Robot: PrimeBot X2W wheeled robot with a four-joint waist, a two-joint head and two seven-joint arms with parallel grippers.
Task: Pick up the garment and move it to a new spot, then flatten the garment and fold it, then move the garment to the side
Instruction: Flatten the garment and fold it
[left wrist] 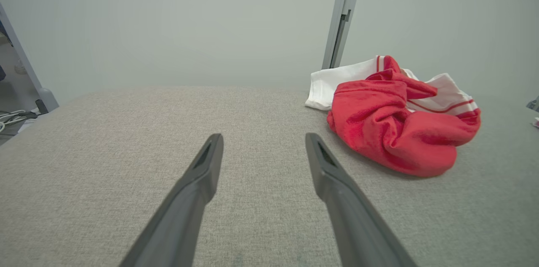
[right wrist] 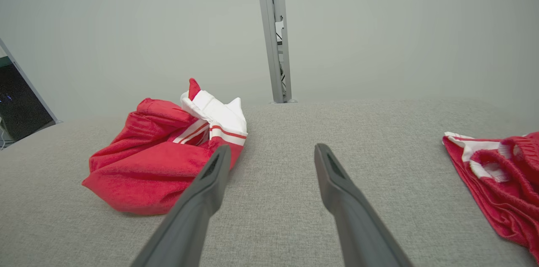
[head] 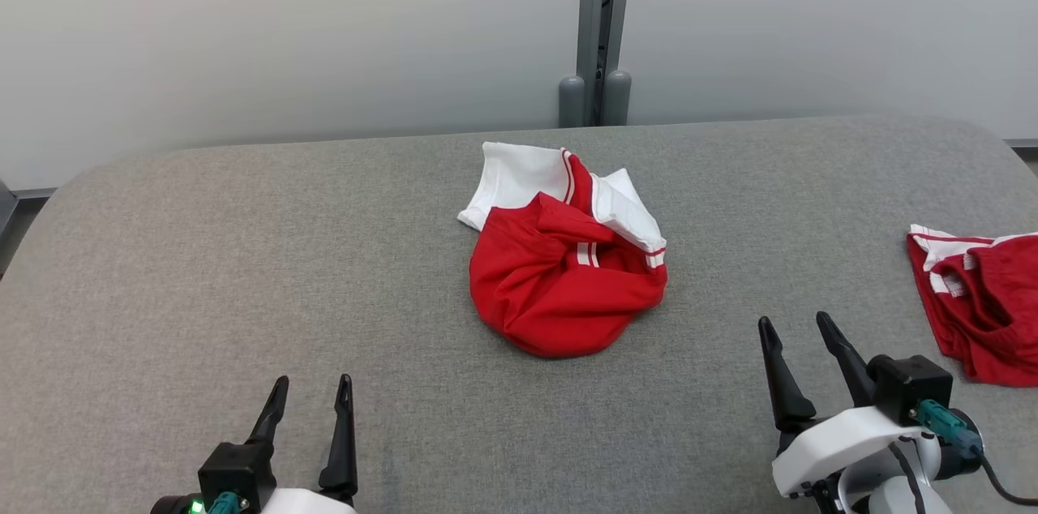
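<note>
Head view gives me the garment (head: 559, 271) as a crumpled red heap with white, red-striped panels bunched along its far side. It lies on the grey fabric surface (head: 243, 254), neither flattened nor folded. It sits ahead of both claws and between them: forward and to the right of my left claw (head: 315, 378), forward and to the left of my right claw (head: 792, 318). It is clear of both, and the right one looks the nearer. In the left wrist view the left claw's two dark fingers stand wide apart over bare surface, and the heap lies off beyond the right-hand finger. In the right wrist view the right claw is spread just as wide, again with bare surface between its fingers. There the garment's striped corner shows just past the left-hand fingertip, and I read that as overlap in the view, not contact. Out to the right of my right claw lies a second garment (head: 981, 303), also red with white stripes and rumpled, running off the edge of the head view. Beyond the surface's far edge a grey post (head: 600, 27) rises against a pale wall (head: 284, 36), almost straight behind the heap.
</note>
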